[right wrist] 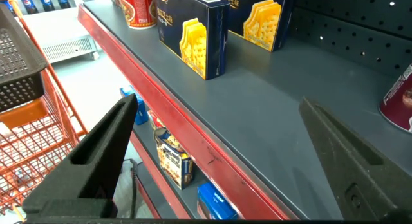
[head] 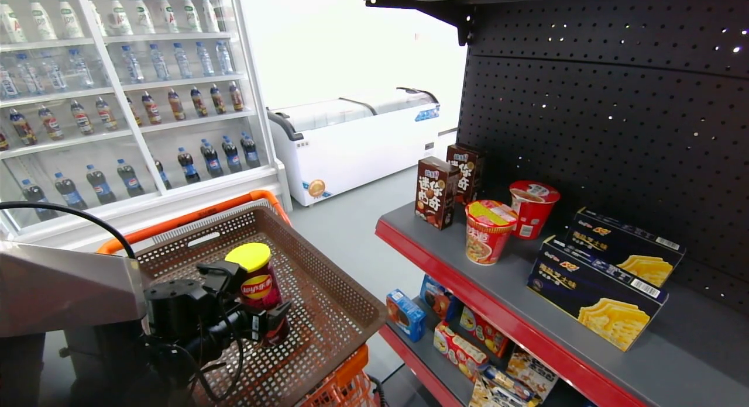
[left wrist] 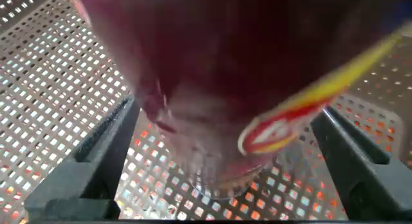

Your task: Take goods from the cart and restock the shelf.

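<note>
Low at seven o'clock in the head view, my left gripper (head: 260, 313) lies level inside the cart basket (head: 333, 290), fingers open around the upright chips can (head: 257, 281). Off at three o'clock, my right gripper (right wrist: 219, 105) hangs above the shelf (right wrist: 270, 114), fingers wide apart.

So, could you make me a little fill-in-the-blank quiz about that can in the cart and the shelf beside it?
1. The chips can has a ___ lid.
2. The left gripper is at that can in the brown basket, which sits on an ___ cart.
3. On the grey shelf stand ___ red noodle cups.
4. The right gripper, above that shelf, is ___ and holds nothing.
Missing words: yellow; orange; two; open.
</note>
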`<state>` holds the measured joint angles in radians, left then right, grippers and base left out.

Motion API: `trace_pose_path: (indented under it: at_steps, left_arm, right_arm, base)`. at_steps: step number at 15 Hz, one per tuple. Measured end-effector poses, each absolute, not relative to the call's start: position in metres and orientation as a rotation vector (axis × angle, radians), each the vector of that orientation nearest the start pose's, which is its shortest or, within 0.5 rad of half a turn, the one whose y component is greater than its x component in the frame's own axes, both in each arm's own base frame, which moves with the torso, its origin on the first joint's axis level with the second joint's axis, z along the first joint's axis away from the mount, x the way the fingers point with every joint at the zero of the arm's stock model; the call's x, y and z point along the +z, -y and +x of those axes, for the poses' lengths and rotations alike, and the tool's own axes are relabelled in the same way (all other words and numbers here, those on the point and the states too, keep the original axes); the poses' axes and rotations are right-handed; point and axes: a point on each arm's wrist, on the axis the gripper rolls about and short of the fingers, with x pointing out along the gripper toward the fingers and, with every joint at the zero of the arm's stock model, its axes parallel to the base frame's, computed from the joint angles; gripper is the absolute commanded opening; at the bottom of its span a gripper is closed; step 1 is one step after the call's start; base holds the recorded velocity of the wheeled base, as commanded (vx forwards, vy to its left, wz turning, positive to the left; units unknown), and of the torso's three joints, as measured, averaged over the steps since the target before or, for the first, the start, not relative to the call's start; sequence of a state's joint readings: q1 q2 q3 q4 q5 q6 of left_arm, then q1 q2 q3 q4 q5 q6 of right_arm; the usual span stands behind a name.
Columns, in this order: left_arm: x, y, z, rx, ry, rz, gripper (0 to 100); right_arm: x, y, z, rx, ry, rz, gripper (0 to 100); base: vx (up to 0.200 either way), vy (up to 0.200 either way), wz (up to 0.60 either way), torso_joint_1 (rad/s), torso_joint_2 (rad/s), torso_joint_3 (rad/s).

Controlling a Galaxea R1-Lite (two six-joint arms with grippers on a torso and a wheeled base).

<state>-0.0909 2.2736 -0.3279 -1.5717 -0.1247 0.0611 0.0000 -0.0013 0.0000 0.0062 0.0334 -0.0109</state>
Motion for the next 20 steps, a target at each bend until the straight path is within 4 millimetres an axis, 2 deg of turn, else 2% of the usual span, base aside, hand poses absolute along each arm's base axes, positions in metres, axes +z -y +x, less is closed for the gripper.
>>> trace_pose_path:
  at_steps: [4,5,9,11,15,17,20]
  left_arm:
    - [-0.002,0.031,0.302,-0.234,-0.352,0.09,100]
    - [-0.003,0.031,0.303,-0.234,-0.352,0.092,0]
    - [-0.002,0.032,0.305,-0.233,-0.344,0.101,0]
    - [0.004,0.032,0.304,-0.227,-0.33,0.104,0]
    - [0.053,0.029,0.296,-0.115,-0.265,0.116,0]
    - [0.082,0.025,0.283,-0.099,-0.304,0.112,0]
    - [0.123,0.02,0.252,-0.108,-0.464,0.029,0]
  right_arm:
    - [0.075,-0.001,-0.023,0.033,-0.005,-0.01,100]
    - [0.075,-0.001,-0.023,0.033,-0.005,-0.01,100]
    - [0.075,-0.001,-0.023,0.033,-0.004,-0.01,100]
    - [0.075,-0.001,-0.023,0.033,-0.004,-0.01,100]
    - [0.075,-0.001,-0.023,0.033,-0.004,-0.011,100]
    - [0.075,-0.001,-0.023,0.033,-0.004,-0.01,100]
    - [0.075,-0.001,-0.023,0.033,-0.004,-0.01,100]
  base:
    - [0.0,0.0,0.0,0.0,0.0,0.0]
    - [0.0,0.0,0.0,0.0,0.0,0.0]
    - [0.0,0.0,0.0,0.0,0.0,0.0]
    - [0.0,0.0,0.0,0.0,0.0,0.0]
    - [0.0,0.0,0.0,0.0,0.0,0.0]
    - [0.0,0.0,0.0,0.0,0.0,0.0]
    - [0.0,0.0,0.0,0.0,0.0,0.0]
